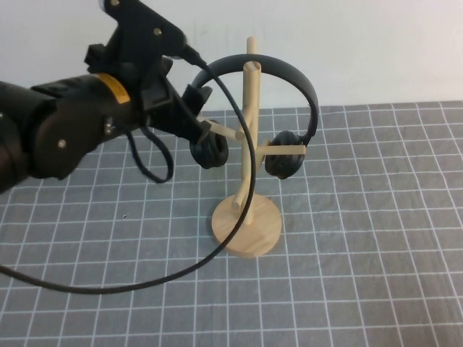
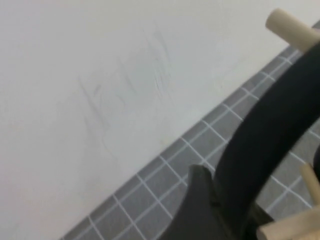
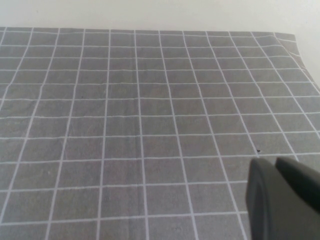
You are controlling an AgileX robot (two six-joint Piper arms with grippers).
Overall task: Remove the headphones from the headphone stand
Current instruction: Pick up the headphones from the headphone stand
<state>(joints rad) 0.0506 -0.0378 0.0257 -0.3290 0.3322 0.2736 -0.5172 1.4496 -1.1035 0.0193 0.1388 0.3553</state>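
Grey gridded matting covers the desk (image 1: 376,289), running back to a plain white wall (image 1: 362,50). Nearest in the high view, a thin black cable (image 1: 130,285) loops low across the mat and climbs in front of the headphone stand (image 1: 249,137), crossing its post. That stand sits mid-desk on a round wooden base, its pegs angled outward. The headphones (image 1: 289,79) hang on it, the headband arched over an upper peg with one ear cup on each side of the post.

From the left, the left arm reaches in, and the left gripper (image 1: 194,116) sits at the headband's left end, just above the left ear cup. Its fingers seem to lie against the band, though whether they pinch it I cannot tell. The left wrist view adds what the high view hides: the black band (image 2: 270,145) close up beside a dark finger (image 2: 197,210), pale peg tips around it, and the mat meeting the wall behind.

Only the right wrist view shows the right gripper (image 3: 282,197), a dark edge over bare mat; its fingers are shut on nothing.
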